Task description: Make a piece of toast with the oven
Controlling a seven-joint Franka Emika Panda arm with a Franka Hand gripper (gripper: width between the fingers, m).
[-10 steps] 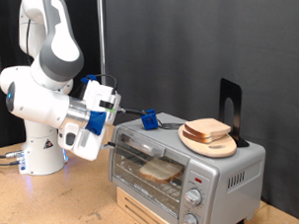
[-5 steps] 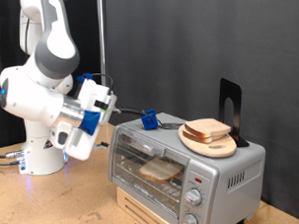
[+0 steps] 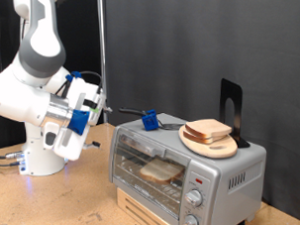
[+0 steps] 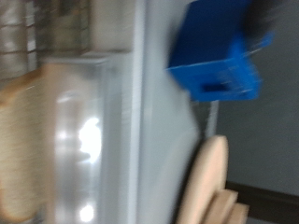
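We see the arm has drawn its claw [image 3: 94, 122] back from the small silver toaster oven [image 3: 187, 166], open rather than clenched, while the pale square slice of toast [image 3: 160, 171] lies inside behind the shut glass door, so loading looks done and heating seems the step in hand.

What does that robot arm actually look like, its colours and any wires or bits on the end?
The arm is a chunky white one of rounded segments with grey bands at the joints, standing on a white base with a small dark marking. Near its end sit bright blue parts and a white boxy gripper, with thin dark cables looping over it. More cables trail from the base across the wooden table.
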